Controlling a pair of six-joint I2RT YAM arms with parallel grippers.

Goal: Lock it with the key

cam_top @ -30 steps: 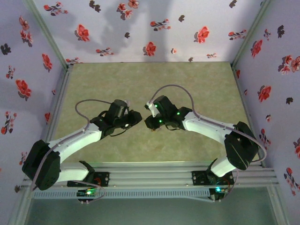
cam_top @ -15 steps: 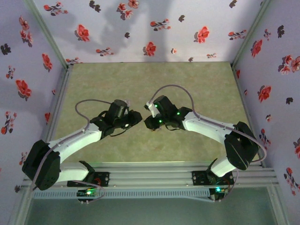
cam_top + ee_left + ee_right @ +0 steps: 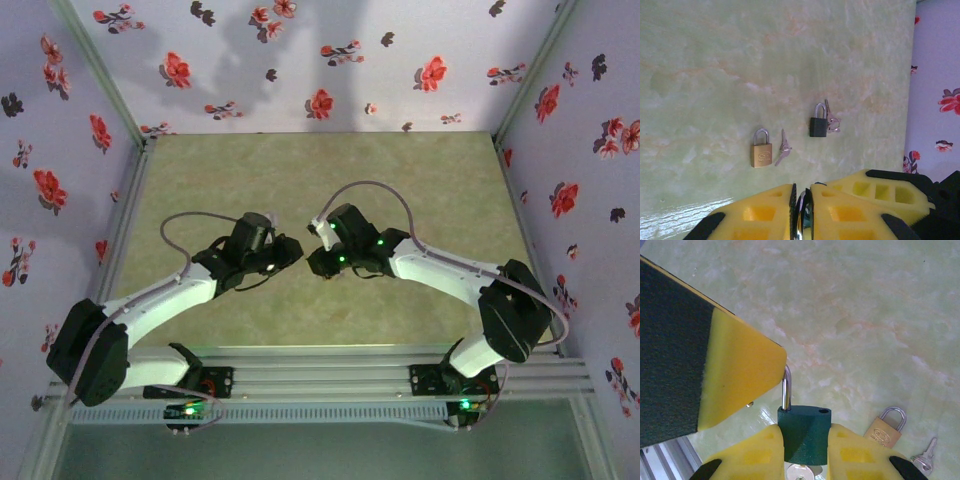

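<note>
Hardly any movement: the padlock (image 3: 804, 432) hangs between both tools over the counter (image 3: 865, 315).
Right tool (image 3: 806, 435) pinches its green body, key (image 3: 800, 472) beneath; left tool (image 3: 802, 189) is part open around the raised shackle (image 3: 785, 390), so locking is stalled, not done.

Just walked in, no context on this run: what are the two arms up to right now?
The right gripper clamps the body of a green padlock, held above the table. Its shackle is open, with one hole in the body bare. The left gripper is part open around the top of that shackle. A brass padlock and a black padlock lie on the table, keys beside them. The green one is not locked yet.
</note>
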